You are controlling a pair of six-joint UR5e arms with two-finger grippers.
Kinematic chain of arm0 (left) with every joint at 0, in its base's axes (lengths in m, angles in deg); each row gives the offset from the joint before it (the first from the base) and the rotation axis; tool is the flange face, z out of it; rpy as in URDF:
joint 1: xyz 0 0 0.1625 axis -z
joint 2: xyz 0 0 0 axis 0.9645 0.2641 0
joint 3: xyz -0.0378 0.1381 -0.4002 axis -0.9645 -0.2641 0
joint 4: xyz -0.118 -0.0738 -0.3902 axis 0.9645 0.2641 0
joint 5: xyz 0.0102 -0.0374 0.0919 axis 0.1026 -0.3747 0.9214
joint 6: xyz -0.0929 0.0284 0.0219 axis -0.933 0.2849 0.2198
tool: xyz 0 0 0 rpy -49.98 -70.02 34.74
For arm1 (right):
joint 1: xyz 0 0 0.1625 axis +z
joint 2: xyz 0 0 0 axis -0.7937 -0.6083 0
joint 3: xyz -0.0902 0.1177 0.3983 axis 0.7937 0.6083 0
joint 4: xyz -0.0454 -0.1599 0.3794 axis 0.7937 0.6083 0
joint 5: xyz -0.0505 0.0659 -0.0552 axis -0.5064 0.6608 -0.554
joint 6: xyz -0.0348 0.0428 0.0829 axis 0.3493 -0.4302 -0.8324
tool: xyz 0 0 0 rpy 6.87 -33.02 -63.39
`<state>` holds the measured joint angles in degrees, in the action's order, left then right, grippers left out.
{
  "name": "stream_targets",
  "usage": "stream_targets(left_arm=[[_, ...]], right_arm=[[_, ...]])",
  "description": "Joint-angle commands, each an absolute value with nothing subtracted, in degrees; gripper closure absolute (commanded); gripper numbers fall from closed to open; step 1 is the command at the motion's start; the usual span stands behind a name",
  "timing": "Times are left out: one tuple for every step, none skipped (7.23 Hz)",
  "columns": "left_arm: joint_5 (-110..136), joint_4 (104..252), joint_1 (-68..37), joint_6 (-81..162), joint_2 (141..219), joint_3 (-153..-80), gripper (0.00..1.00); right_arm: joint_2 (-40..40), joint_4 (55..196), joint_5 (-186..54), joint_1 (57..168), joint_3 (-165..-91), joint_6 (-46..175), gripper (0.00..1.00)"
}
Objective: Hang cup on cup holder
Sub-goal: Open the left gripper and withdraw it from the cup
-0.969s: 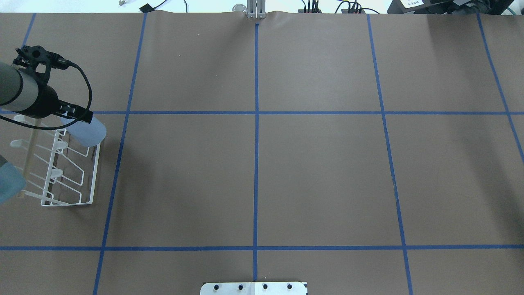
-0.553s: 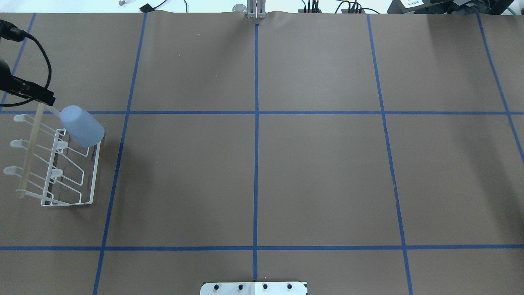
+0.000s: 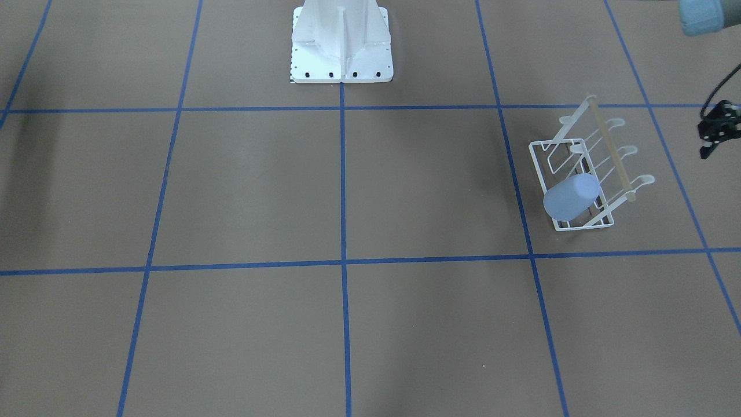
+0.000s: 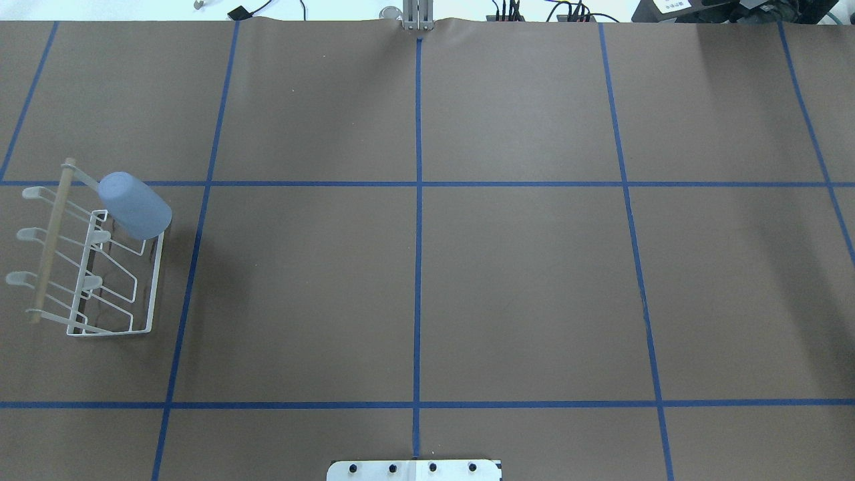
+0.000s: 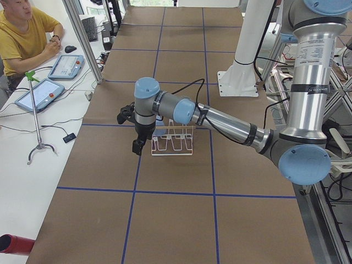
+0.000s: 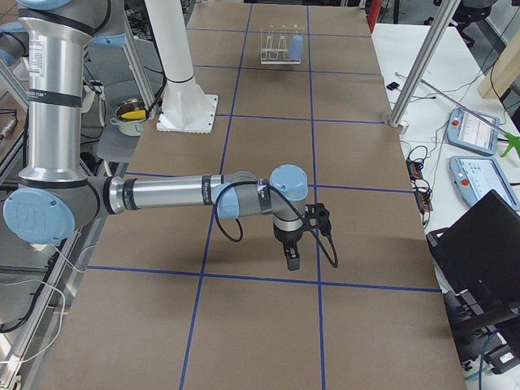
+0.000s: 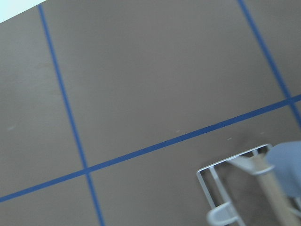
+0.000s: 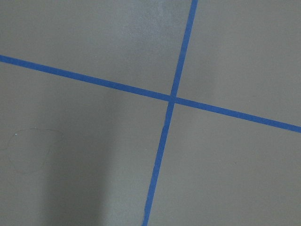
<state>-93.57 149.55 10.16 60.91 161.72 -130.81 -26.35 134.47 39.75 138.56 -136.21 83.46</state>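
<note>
The pale blue cup (image 4: 133,206) hangs upside down and tilted on the far prong of the white wire cup holder (image 4: 49,247), on the table's left. Both show in the front-facing view: the cup (image 3: 570,197) and the cup holder (image 3: 611,150). No gripper touches them. My left gripper (image 5: 137,146) hangs just beside the cup holder (image 5: 173,146), seen in the left side view and at the edge of the front view; I cannot tell its state. My right gripper (image 6: 291,260) hovers low over bare table far from the cup (image 6: 296,47); I cannot tell its state either.
The brown table cover is marked by a grid of blue tape lines (image 4: 418,184). The white robot pedestal (image 3: 341,40) stands at the table's middle on the robot's side. An operator (image 5: 25,38) sits at a side desk with tablets.
My left arm has pulled back to the left and out of the overhead view. The cup stays hanging on the cup holder's prong, free of the gripper.
</note>
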Motion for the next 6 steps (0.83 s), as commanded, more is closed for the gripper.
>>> stream_targets(left_arm=[[-95.36, 149.53, 16.01, 67.83, 159.19, -125.92, 0.02], [-95.10, 150.31, 15.93, 67.83, 156.04, -125.91, 0.02], [-95.54, 150.75, 16.10, 67.49, 154.44, -126.35, 0.02], [-96.24, 150.41, 16.11, 66.96, 153.46, -125.83, 0.02], [-95.98, 150.32, 16.19, 66.95, 153.11, -126.52, 0.02], [-95.54, 150.32, 16.11, 66.87, 153.02, -126.61, 0.02]], right_arm=[[-26.48, 134.79, 40.18, 138.84, -136.15, 81.97, 0.00], [-26.48, 134.79, 40.18, 138.84, -136.07, 81.97, 0.00], [-26.48, 134.62, 40.18, 138.84, -136.07, 81.97, 0.00], [-26.48, 134.53, 40.18, 138.76, -136.15, 81.97, 0.00], [-26.48, 134.44, 40.27, 138.84, -136.15, 81.97, 0.00], [-26.48, 134.44, 40.27, 138.84, -136.07, 82.05, 0.00]])
